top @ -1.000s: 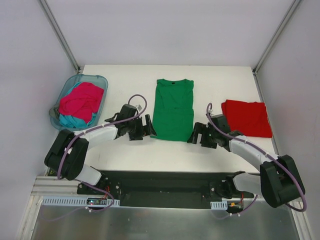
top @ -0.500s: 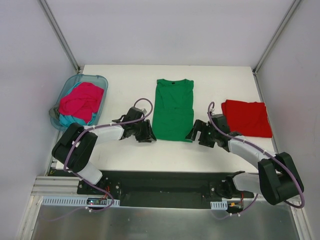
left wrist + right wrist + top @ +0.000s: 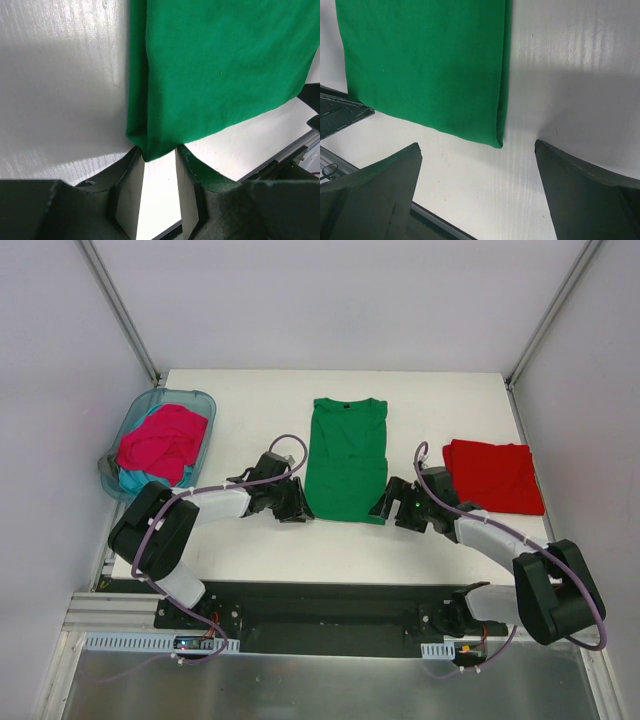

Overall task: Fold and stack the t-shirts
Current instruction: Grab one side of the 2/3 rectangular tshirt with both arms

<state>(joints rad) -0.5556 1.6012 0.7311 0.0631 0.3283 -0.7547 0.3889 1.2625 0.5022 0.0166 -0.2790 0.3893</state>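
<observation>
**At the near hem: corner grasp**

On the desk [image 3: 250,400], centred, the green t-shirt [image 3: 346,465] lies flat, sides folded in. The left gripper [image 3: 159,160] has its jaws narrowly apart astride the near-left corner. The right gripper [image 3: 477,145] has its jaws wide apart before the near-right corner. Likely next: clamp both corners and carry the hem to the collar.

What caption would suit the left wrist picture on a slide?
Left tool, nearly closed, poised at the near corner of the folded green t-shirt on the white table.
</observation>
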